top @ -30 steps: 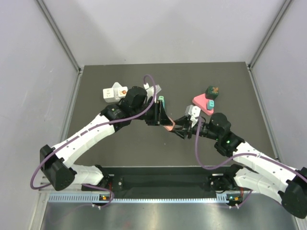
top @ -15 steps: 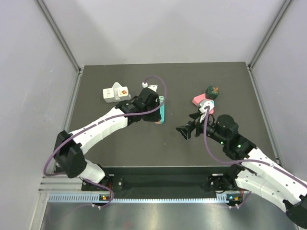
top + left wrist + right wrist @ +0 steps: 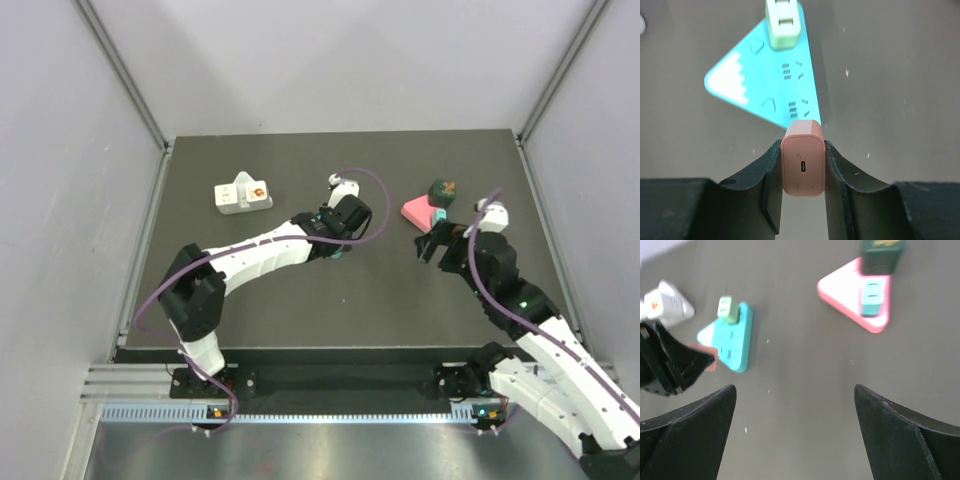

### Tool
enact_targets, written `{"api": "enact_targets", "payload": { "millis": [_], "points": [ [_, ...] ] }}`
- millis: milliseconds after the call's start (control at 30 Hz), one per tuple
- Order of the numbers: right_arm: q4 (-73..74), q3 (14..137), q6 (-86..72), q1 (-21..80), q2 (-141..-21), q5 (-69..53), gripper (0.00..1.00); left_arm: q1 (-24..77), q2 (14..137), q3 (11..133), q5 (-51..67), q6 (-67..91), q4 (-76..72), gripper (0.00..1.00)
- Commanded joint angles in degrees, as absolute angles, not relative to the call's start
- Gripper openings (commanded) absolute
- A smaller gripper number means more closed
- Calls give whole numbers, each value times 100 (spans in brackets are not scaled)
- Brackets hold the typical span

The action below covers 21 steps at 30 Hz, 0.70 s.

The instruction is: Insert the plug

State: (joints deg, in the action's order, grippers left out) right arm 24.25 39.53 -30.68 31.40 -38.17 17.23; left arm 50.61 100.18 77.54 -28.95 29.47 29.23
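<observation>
Salmon plug [image 3: 802,165] clamped between my left fingers [image 3: 767,195], port end facing the wrist camera, at the near corner of the teal triangular socket block [image 3: 765,85]; whether its prongs touch the block I cannot tell. A pale green plug [image 3: 783,25] stands in that block's far corner. My right fingers [image 3: 690,435] are spread wide, holding nothing, above the tabletop [image 3: 800,390] near the pink socket block [image 3: 845,292], which carries a teal plug [image 3: 871,297].
</observation>
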Motion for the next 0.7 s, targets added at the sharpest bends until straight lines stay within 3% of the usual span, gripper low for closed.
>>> {"api": "enact_targets", "payload": {
  "millis": [0, 167, 667],
  "points": [
    [2549, 4139, -3410, 2244, -3384, 989, 100, 5027, 10273, 8147, -3182, 2760, 2452, 0],
    [2566, 4254, -3147, 1180, -3375, 18, 100, 5036, 10617, 8349, -3225, 2742, 2513, 0],
    [2417, 4148, -3050, 905, -3516, -685, 100, 4887, 11074, 8675, -3226, 2575, 3041, 0]
  ]
}}
